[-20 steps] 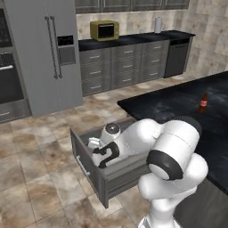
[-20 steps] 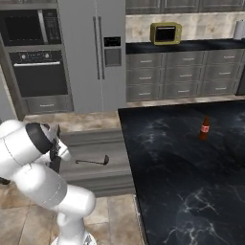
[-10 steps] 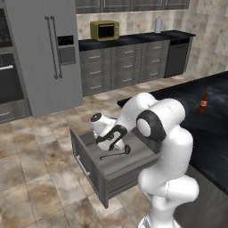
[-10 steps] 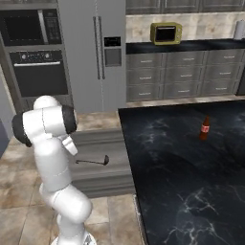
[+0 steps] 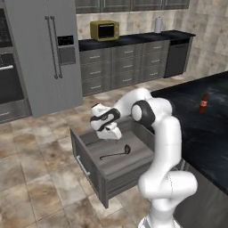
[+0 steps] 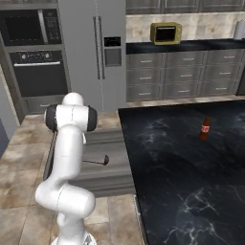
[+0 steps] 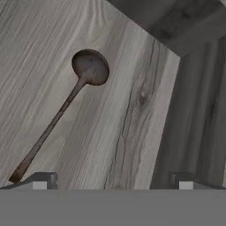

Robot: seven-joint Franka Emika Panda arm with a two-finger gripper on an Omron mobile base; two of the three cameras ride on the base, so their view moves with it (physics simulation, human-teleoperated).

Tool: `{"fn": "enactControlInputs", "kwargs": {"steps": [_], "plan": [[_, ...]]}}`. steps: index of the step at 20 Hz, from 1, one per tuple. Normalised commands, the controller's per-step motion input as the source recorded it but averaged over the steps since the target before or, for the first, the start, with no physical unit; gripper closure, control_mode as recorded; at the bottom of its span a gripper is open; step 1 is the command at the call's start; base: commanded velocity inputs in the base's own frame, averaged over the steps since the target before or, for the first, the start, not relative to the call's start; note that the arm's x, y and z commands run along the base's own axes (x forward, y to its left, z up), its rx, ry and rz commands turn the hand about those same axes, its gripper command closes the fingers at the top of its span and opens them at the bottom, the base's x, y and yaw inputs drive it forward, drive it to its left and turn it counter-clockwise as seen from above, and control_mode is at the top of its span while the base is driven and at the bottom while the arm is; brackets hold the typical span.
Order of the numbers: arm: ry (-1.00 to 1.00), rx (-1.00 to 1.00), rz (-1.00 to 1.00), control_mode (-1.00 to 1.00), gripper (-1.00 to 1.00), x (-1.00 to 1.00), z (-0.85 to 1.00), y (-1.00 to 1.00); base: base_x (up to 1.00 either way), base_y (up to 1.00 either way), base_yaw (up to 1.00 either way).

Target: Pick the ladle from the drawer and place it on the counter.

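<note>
Your bench (image 6: 191, 177): big black marbled slab, just beside drawer. Drawer (image 5: 116, 165) pulled open, grey wood-grain floor showing. Your gripper (image 5: 112, 134) hangs over drawer's back part, above floor, fingertips (image 7: 42, 180) set wide apart, holding nothing. Brown bottle (image 6: 205, 128) upright on bench, well apart from drawer. Ladle (image 7: 62, 108) lies flat on drawer floor, near drawer middle, below and just in front of gripper, untouched.

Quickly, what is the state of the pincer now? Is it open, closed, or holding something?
Pincer: open and empty, above the thin dark metal ladle lying flat in the wide grey drawer.
</note>
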Motion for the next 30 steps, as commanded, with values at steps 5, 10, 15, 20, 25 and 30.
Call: {"fn": "enactControlInputs", "kwargs": {"steps": [5, 10, 15, 20, 25, 30], "plan": [[-0.08, 0.37, 0.00, -1.00, -1.00, 0.12, -0.80, -0.17, 0.00, 0.00, 0.00], [-0.15, 0.41, 0.00, -1.00, -1.00, 0.38, -0.76, -0.06, 0.00, 0.00, 0.00], [-0.04, 0.29, 0.00, -1.00, -1.00, 0.29, -0.55, -0.18, 0.00, 0.00, 0.00], [0.00, 0.09, -0.09, -1.00, -1.00, 0.08, -0.59, 0.00, 0.00, 0.00, 0.00], [0.00, 0.00, -0.15, -1.00, -1.00, 0.12, -0.84, 0.29, 0.00, 0.00, 0.00], [-0.07, 0.00, -0.18, -1.00, 1.00, -0.12, -1.00, 0.54, 0.00, 0.00, 0.00]]}}
